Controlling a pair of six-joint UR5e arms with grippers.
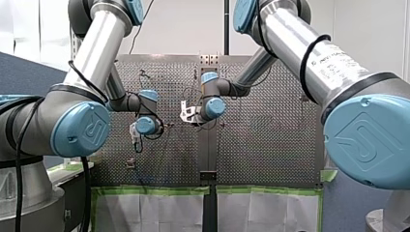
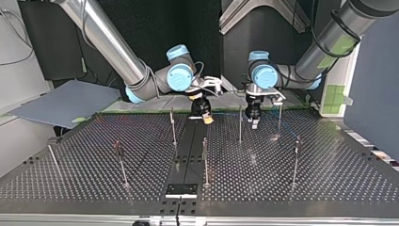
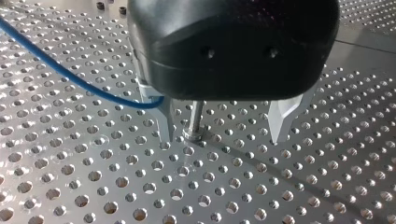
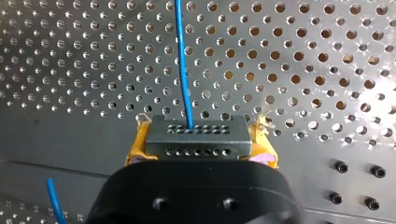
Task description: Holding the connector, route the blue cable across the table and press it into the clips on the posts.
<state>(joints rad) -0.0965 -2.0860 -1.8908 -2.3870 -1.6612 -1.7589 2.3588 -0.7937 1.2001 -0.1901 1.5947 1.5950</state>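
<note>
In the right wrist view my right gripper (image 4: 201, 145) is shut with its yellow pads (image 4: 138, 142) on a dark grey connector (image 4: 196, 135). The blue cable (image 4: 183, 60) runs straight out of the connector over the perforated table (image 4: 303, 56). My left gripper (image 3: 219, 137) hangs open just above the table, its metal fingers (image 3: 164, 126) on either side of a thin post (image 3: 194, 122). The blue cable (image 3: 79, 79) curves in behind one finger. In the top view my right gripper (image 2: 203, 113) and my left gripper (image 2: 254, 118) stand side by side near the table's far edge.
Several thin posts stand on the table, among them three (image 2: 173, 125), (image 2: 205, 160), (image 2: 295, 160). A black plate (image 2: 181, 189) sits at the near edge in the top view. A grey board (image 2: 66, 101) lies at that view's left.
</note>
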